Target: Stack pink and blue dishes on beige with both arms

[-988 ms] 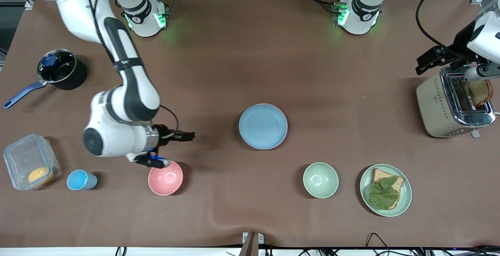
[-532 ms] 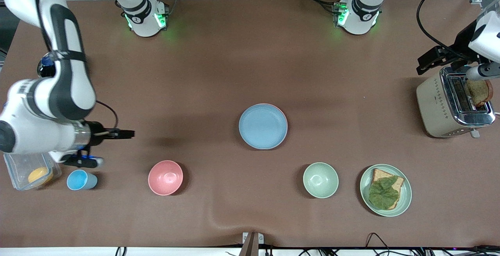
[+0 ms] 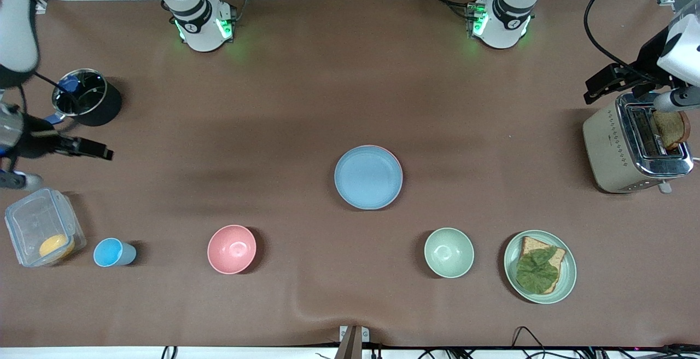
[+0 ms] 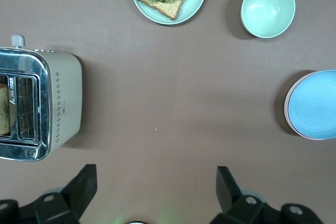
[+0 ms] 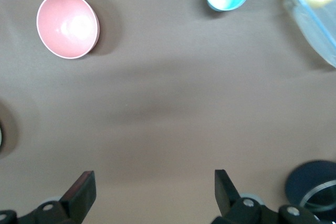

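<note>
The light blue plate (image 3: 368, 177) lies at the table's middle, also seen in the left wrist view (image 4: 316, 104). It rests on the pale pink plate, of which only a thin rim (image 3: 395, 158) peeks out. The beige plate is hidden; I cannot tell whether it lies under them. My right gripper (image 3: 75, 166) hangs open and empty high over the right arm's end of the table, between the pot and the clear box; its wrist view (image 5: 153, 178) shows bare cloth between the fingers. My left gripper (image 3: 620, 102) waits open and empty (image 4: 156, 176) over the toaster.
A deep pink bowl (image 3: 232, 249), small blue cup (image 3: 112, 253), clear box (image 3: 42, 233) and dark pot (image 3: 85, 96) stand toward the right arm's end. A green bowl (image 3: 449, 252), green plate with bread and leaf (image 3: 569, 285) and toaster (image 3: 607, 145) stand toward the left arm's end.
My right arm has swung away from over the pink bowl toward its own end of the table, gripper still open. The plates and the left arm have not moved.
</note>
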